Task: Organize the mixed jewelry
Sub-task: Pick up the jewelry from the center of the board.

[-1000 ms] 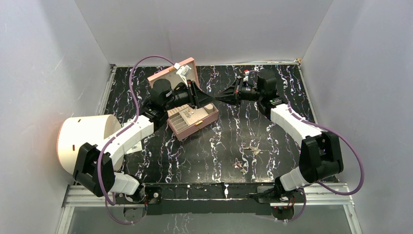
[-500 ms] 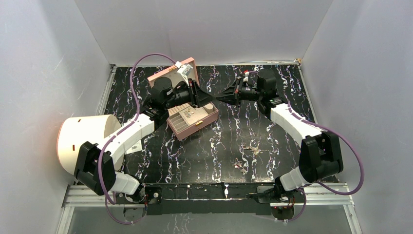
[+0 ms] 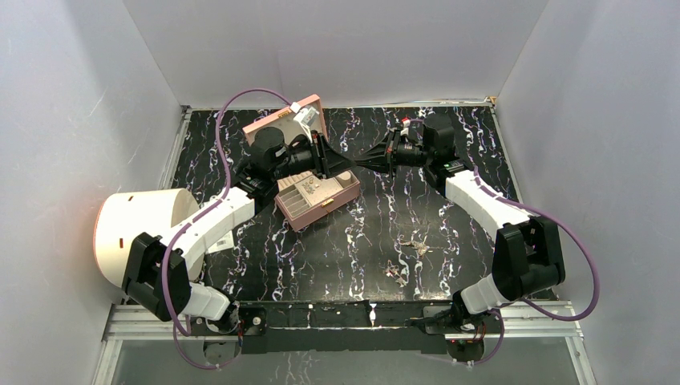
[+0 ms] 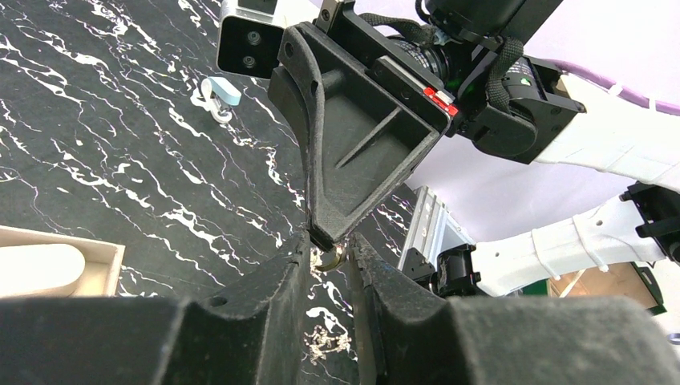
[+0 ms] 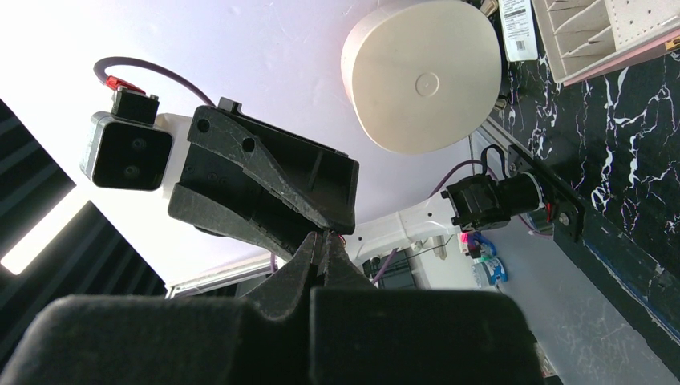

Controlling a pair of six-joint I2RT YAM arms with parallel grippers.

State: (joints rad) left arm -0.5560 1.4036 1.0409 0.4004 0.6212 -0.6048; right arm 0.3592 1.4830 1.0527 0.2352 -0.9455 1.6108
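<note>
Inside pink box [image 3: 333, 207] (lid up): cream compartments, few small jewelry pieces [image 3: 309, 189].

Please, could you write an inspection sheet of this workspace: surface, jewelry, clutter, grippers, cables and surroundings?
Surface: black marbled table with white veins.
Job's things: open pink box; loose jewelry in two small heaps near the right arm; pale blue bit lying apart; small gold ring held up in the air.
Clutter: paper tag; cream round container.
Grippers: right gripper shut, tip at the ring; left gripper fingers either side of the ring, grip unclear.
Cables: purple cables looped along both arms.
Surroundings: white walls on three sides.
</note>
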